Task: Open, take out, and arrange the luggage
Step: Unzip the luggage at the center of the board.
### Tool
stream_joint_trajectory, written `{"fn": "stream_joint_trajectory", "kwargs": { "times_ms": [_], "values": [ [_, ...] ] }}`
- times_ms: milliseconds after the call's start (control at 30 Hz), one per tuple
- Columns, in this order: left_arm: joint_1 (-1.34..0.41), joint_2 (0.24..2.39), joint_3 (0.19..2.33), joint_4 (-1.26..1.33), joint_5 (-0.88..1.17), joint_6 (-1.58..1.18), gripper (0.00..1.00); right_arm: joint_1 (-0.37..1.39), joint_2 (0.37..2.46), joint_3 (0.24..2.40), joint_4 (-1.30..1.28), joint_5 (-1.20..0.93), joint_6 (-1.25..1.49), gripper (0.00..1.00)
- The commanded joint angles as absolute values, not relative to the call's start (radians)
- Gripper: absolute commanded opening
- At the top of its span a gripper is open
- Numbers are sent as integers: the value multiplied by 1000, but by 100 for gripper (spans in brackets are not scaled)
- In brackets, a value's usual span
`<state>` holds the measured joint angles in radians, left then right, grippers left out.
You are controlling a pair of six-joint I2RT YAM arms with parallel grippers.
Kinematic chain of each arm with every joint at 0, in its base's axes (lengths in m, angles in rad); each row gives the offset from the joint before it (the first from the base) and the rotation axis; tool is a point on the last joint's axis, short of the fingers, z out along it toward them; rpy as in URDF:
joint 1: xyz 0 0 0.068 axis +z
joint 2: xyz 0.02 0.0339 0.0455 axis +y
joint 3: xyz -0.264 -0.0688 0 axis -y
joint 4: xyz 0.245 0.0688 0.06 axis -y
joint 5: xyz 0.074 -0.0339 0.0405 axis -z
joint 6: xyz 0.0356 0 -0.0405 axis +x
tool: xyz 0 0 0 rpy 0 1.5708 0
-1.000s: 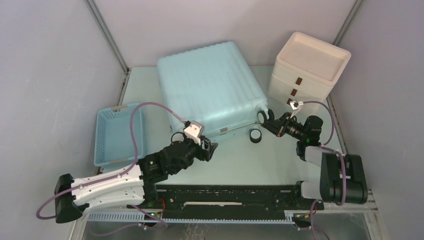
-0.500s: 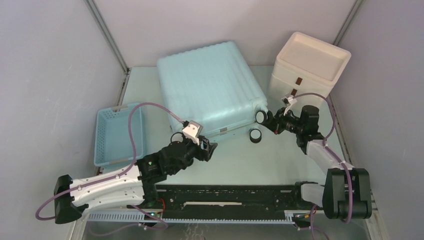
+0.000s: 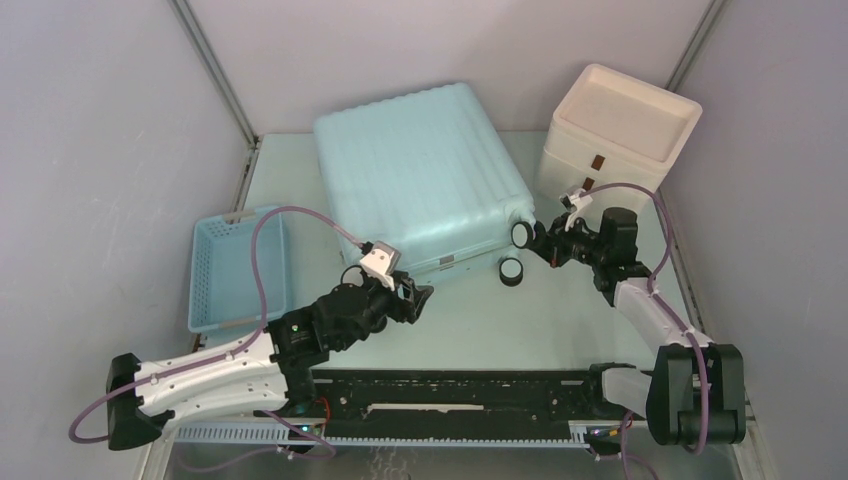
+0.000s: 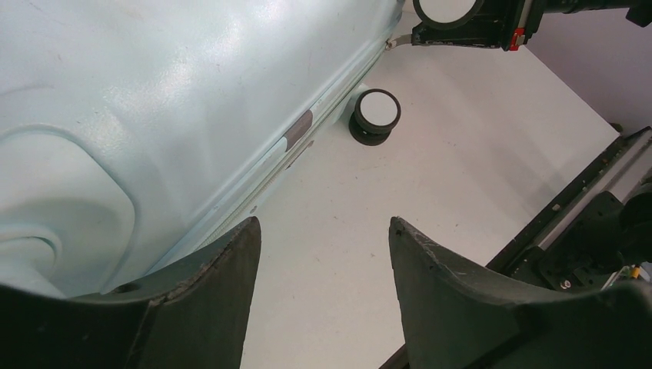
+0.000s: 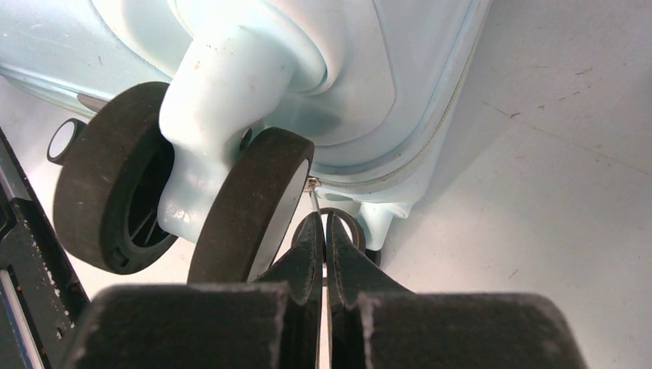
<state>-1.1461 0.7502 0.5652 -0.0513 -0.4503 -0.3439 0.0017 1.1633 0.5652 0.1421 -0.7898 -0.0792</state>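
Note:
The luggage (image 3: 415,170) is a pale mint ribbed hard-shell case lying flat and closed at the table's middle back. Its black-and-white wheels (image 3: 511,271) point toward the near right. My right gripper (image 3: 540,243) sits at the case's near right corner beside a wheel (image 5: 254,207). Its jaws are shut on the thin metal zip pull (image 5: 313,196) that hangs from the zip line of the luggage (image 5: 369,69). My left gripper (image 3: 418,298) is open over bare table, just off the near long edge of the luggage (image 4: 154,100); nothing lies between its fingertips (image 4: 250,231).
A small blue slatted basket (image 3: 235,270) stands at the left. A cream-white box with brown tabs (image 3: 615,135) stands at the back right, close behind my right wrist. The black mounting rail (image 3: 450,390) runs along the near edge.
My right arm has stretched out and its wrist has swung back toward the cream box, with the jaws staying at the wheel corner. My left arm has shifted slightly to the left.

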Motion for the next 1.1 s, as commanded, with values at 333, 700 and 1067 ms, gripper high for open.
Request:
{"fn": "stream_joint_trajectory", "kwargs": {
  "times_ms": [333,700,1067],
  "values": [
    [-1134,720,546,-51,-587,-341,66,-98,1138,602,60,-732,-117,0],
    [-1123,719,543,-54,-592,-345,65,-83,1178,602,219,-518,-110,0],
    [-1122,709,539,-55,-568,-348,65,-71,1266,648,331,-461,-55,0]
  ]
}}
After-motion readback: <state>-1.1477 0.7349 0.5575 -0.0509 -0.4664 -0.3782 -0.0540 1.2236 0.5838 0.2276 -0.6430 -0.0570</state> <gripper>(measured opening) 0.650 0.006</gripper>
